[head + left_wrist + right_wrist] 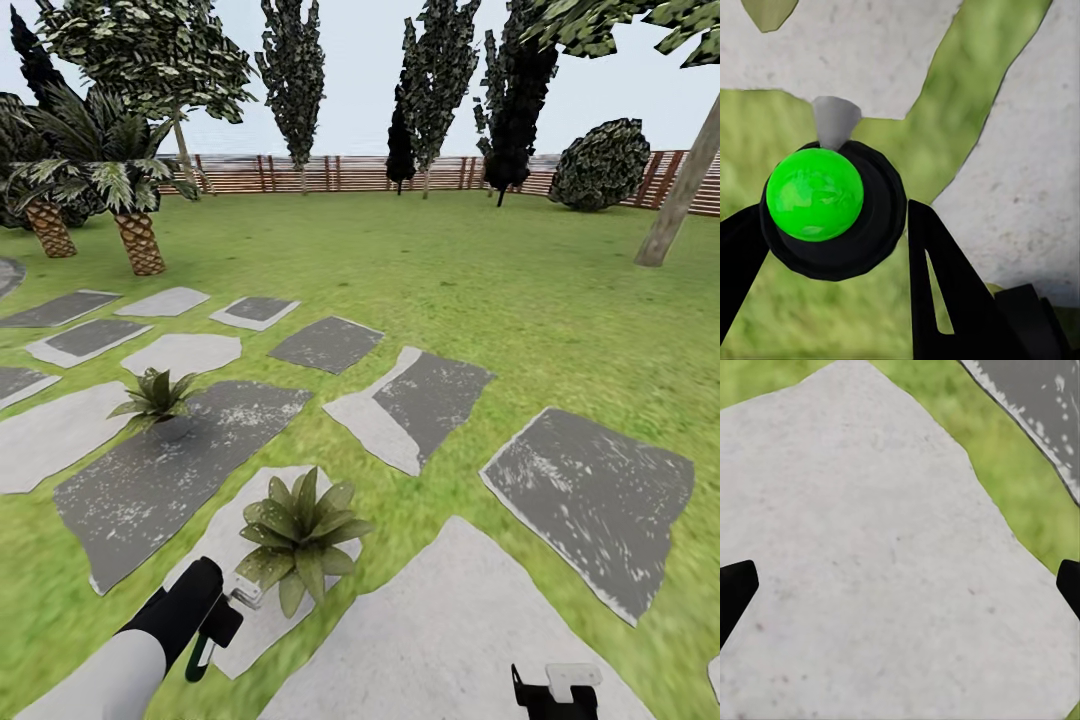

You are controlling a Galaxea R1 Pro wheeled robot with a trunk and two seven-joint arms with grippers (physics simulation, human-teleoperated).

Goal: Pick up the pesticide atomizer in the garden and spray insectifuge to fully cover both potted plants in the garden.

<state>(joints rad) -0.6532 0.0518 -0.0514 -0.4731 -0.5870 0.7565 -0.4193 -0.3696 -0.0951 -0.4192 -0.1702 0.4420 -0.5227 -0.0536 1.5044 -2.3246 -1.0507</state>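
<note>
Pesticide atomizer [832, 214] pinched between the left gripper [222, 608] fingers, its pale spray head just beside the nearer potted plant [298, 528].
The second potted plant [157, 396] stands farther off on a dark stepping stone [160, 480]; the right gripper [900, 589] hovers spread above a pale stone [870, 562].

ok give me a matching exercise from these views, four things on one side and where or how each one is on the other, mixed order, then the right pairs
Things:
1. pesticide atomizer
2. near potted plant
3. far potted plant
4. right gripper

Places or states:
A. on a dark grey stepping stone, further out on the lawn
B. open over a pale stone, holding nothing
C. on a pale stone just ahead of the left gripper
D. held between two black fingers, with its pale nozzle facing away from the wrist camera

Pairs: 1-D, 2-C, 3-A, 4-B
</note>
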